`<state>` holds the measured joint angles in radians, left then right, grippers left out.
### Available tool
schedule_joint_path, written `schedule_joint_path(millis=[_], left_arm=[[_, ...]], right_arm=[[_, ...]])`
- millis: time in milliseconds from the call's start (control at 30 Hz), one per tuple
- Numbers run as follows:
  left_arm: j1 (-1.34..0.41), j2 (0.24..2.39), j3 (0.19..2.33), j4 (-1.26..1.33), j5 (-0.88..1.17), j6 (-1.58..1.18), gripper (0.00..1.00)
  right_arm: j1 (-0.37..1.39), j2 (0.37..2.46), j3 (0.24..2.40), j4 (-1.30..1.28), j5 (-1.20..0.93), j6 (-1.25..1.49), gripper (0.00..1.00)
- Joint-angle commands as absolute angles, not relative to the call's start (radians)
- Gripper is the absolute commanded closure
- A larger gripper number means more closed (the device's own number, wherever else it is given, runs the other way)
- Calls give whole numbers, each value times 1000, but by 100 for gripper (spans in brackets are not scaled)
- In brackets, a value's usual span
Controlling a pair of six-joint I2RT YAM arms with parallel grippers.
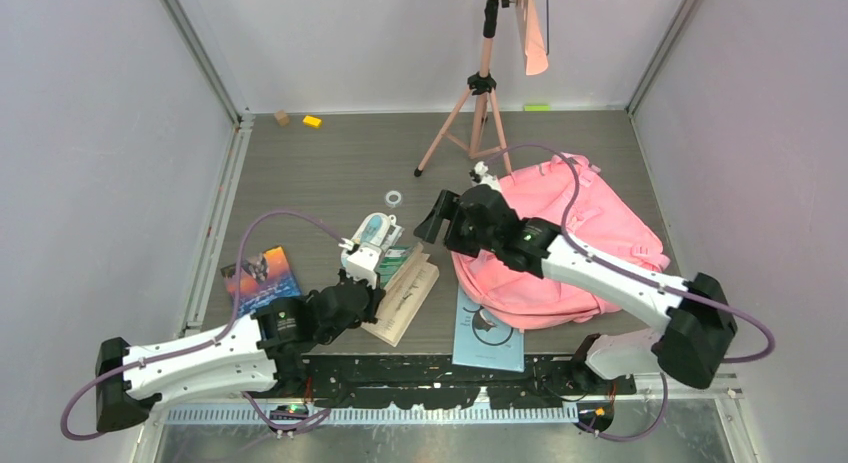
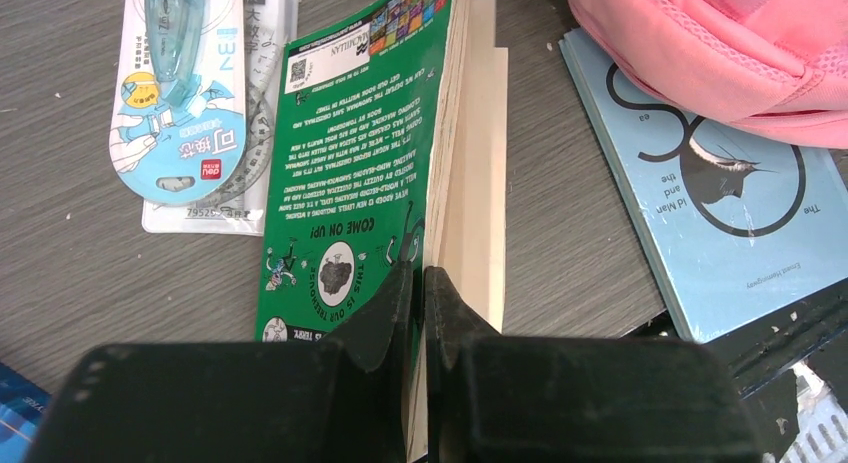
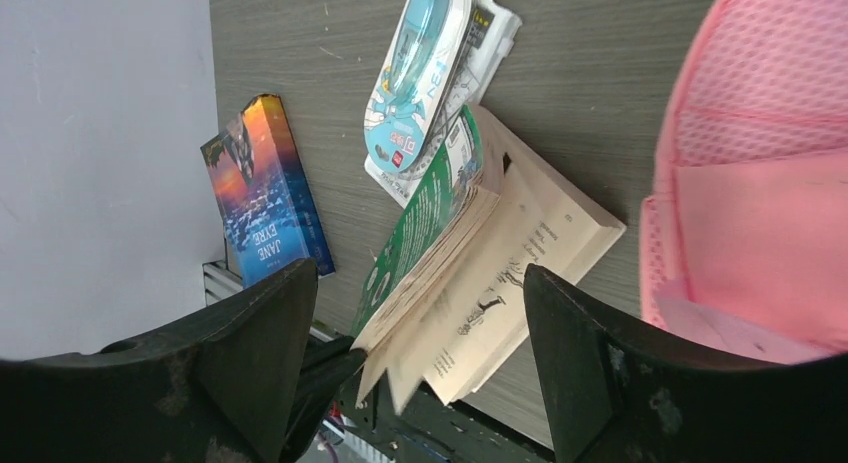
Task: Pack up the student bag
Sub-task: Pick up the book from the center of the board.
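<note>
Backpack (image 1: pixel 570 245) lies under right arm, beside its spread jaws.

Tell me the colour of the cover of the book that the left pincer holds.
Green, with white text; the book shows best in the left wrist view.

The student bag (image 1: pixel 590 233), a large bright pink fabric backpack, is lying flat and slumped on the grey table at right of centre in the top view. Its mesh-textured pink panel is showing at the right edge of the right wrist view.
</note>
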<state>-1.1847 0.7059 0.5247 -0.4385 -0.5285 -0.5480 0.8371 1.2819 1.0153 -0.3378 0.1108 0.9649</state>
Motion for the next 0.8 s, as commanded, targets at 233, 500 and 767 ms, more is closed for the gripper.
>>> schedule_joint_path(millis=[233, 500, 767], left_arm=[[-1186, 642, 496, -367, -575, -592, 100], [-1187, 651, 491, -357, -568, -592, 100], [-1187, 650, 476, -339, -539, -569, 100]], right_arm=[[878, 1478, 1015, -138, 69, 1115, 19], [897, 1583, 1036, -115, 54, 1143, 20], [905, 1637, 1062, -63, 41, 1165, 54]])
